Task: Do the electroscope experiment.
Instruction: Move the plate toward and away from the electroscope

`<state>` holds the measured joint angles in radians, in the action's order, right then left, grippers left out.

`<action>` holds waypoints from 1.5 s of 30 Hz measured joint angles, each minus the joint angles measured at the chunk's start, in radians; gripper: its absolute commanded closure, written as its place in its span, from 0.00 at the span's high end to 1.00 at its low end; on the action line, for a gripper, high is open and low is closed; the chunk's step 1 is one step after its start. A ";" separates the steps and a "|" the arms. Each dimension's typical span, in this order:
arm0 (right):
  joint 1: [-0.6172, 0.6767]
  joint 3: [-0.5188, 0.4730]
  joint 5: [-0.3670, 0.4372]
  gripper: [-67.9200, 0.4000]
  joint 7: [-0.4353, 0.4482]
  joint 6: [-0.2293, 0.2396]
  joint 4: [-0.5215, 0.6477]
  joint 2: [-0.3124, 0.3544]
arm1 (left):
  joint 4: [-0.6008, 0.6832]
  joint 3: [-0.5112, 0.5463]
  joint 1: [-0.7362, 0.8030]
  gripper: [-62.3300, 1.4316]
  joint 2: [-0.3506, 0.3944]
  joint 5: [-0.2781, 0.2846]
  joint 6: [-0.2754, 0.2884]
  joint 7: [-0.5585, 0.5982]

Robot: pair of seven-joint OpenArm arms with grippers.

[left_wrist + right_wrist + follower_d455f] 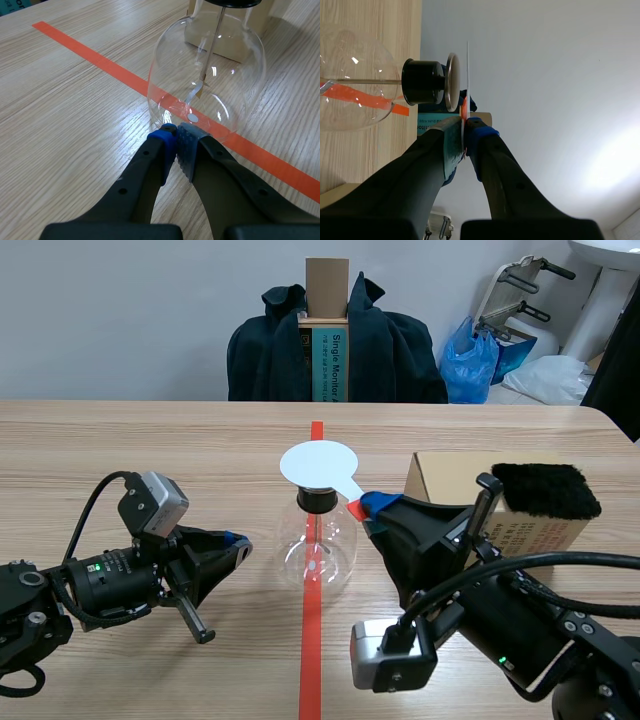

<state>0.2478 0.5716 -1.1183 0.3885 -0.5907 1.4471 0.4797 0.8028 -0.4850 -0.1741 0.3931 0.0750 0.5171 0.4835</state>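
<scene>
The electroscope is a round glass flask (315,548) with a black stopper (317,499), standing on the red tape line. A thin rod and foil leaves (196,92) hang inside the flask (210,70). My right gripper (368,505) is shut on the stem of a flat white disc (318,463), which it holds just over the flask's top. In the right wrist view the disc (468,75) shows edge-on, close beside the metal cap plate (452,81), with my right gripper (465,127) on its stem. My left gripper (176,134) is shut on nothing, its tips raised off the table just left of the flask.
A cardboard box (455,480) with a black furry pad (545,490) on it stands right of the flask. Across the table's far edge a chair draped with a dark jacket (390,350) holds a box. A blue bag (472,360) lies on the floor behind.
</scene>
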 measured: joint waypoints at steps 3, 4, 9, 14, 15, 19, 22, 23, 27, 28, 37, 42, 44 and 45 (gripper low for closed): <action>0.000 0.000 0.000 0.02 0.000 0.000 0.000 0.000 | 0.000 0.000 0.000 0.07 0.000 0.000 0.000 0.000; 0.000 0.000 0.000 0.02 0.000 0.000 0.000 0.000 | 0.000 0.000 0.000 0.07 0.000 0.000 0.000 0.000; 0.000 0.000 0.000 0.02 -0.002 0.000 0.000 0.000 | 0.000 0.000 0.000 0.07 0.000 0.000 0.000 0.000; 0.000 0.000 0.000 0.02 -0.063 0.000 0.000 0.000 | 0.000 0.000 0.000 0.07 0.000 0.000 0.000 0.000; 0.000 0.000 0.000 0.02 -0.079 0.000 0.000 0.000 | 0.000 0.000 0.000 0.07 0.000 0.000 0.000 0.000; 0.000 0.000 0.000 0.02 -0.164 0.000 0.000 0.000 | 0.000 0.000 0.000 0.07 0.000 0.000 0.000 0.000; 0.000 0.000 0.000 0.02 -0.226 0.000 0.000 0.000 | 0.000 0.000 0.000 0.07 0.000 0.000 0.000 0.000; 0.000 0.000 0.000 0.02 -0.246 0.000 0.000 0.000 | 0.000 0.000 0.000 0.07 0.000 0.000 0.000 0.000; 0.000 0.000 0.000 0.02 -0.320 0.000 0.000 0.000 | 0.000 0.000 0.000 0.07 0.000 0.000 0.000 0.000; 0.000 0.000 0.000 0.02 -0.337 0.000 0.000 0.000 | 0.000 0.000 0.000 0.07 0.000 0.000 0.000 0.000; 0.000 0.000 0.001 0.02 -0.389 0.000 0.000 0.000 | 0.000 0.000 0.000 0.07 0.000 0.000 0.000 0.000; 0.000 0.000 0.001 0.02 -0.377 0.000 0.000 0.000 | 0.000 0.000 0.000 0.07 0.000 0.000 0.000 0.000; 0.000 0.000 0.000 0.02 -0.355 0.000 0.000 0.000 | 0.000 0.000 0.000 0.07 0.000 0.000 0.000 0.000; 0.000 0.000 0.001 0.02 -0.332 0.000 0.000 0.000 | 0.000 0.000 0.000 0.07 0.000 0.000 0.000 0.000</action>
<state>0.2478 0.5716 -1.1175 0.0570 -0.5907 1.4471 0.4797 0.8028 -0.4850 -0.1741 0.3931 0.0750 0.5171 0.4835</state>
